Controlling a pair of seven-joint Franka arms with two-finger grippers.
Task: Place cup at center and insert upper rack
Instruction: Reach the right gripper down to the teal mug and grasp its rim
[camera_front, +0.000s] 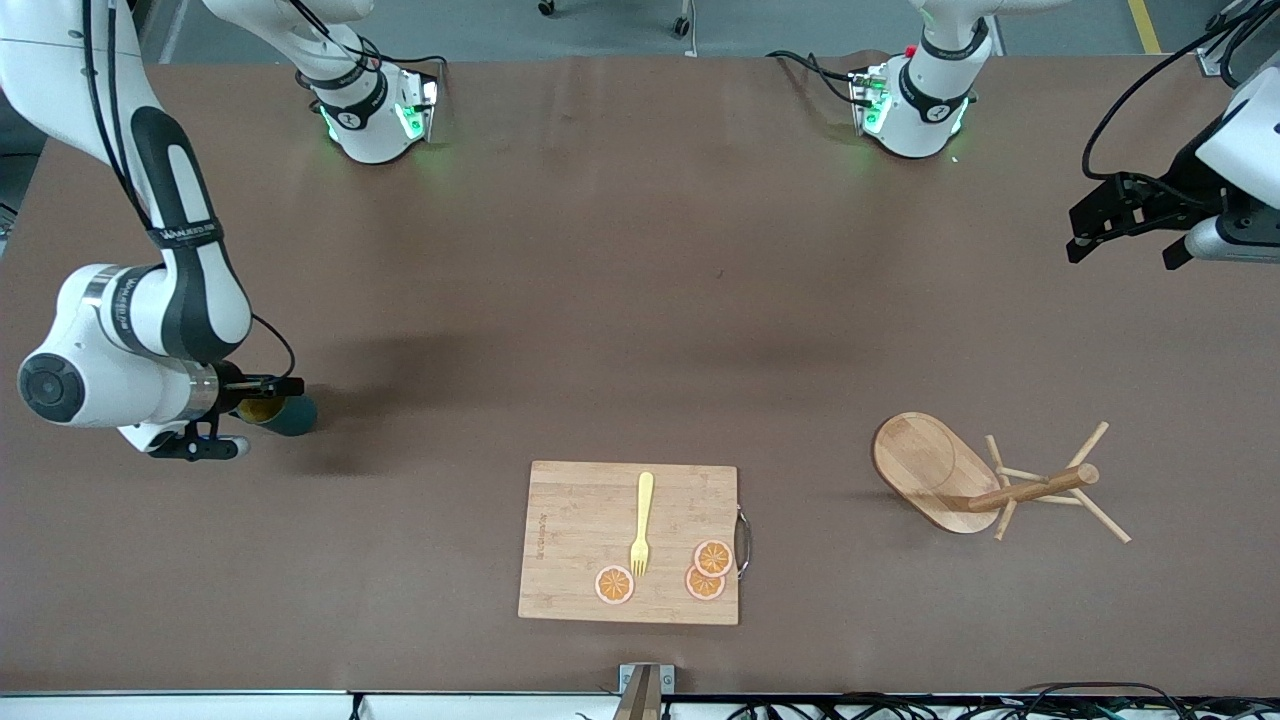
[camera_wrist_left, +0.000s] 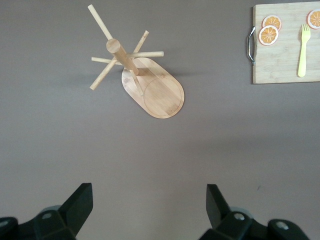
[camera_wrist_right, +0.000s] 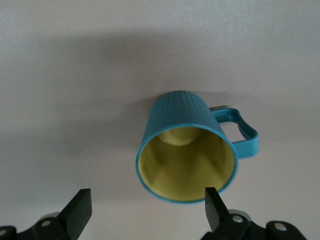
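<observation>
I see my right arm folded low over the right arm's end of the brown bench (camera_front: 640, 300), its wrist turned down so the right claw (camera_front: 250, 415) points steeply down at the cup (camera_front: 283, 413). The teal ribbed cup stands upright on the bench, yellow mouth facing the claw, handle (camera_wrist_right: 240, 132) out to one side. In the right wrist view the right claw's fingers (camera_wrist_right: 216, 207) stand released and spread, one just beside the cup's rim, the other apart from it, and nothing is gripped. My left arm hangs high over the left arm's end of the bench, and the left claw (camera_front: 1125, 235) is released too, both black fingers (camera_wrist_left: 75, 205) wide apart over bare surface. The upper rack (camera_front: 985, 480), a wooden mug tree, stands upright on the bench, its oval base (camera_front: 930, 470) flat and its post rising from it with the pegs spread around. A bamboo cutting board (camera_front: 580, 540) sits near the bench edge closest to the front camera, between cup and rack and well apart from both, carrying a yellow fork (camera_front: 641, 525) and three orange slices (camera_front: 705, 570), with a metal handle (camera_front: 743, 540) on the side toward the rack. The middle of the bench is open brown surface, giving me wide room.
</observation>
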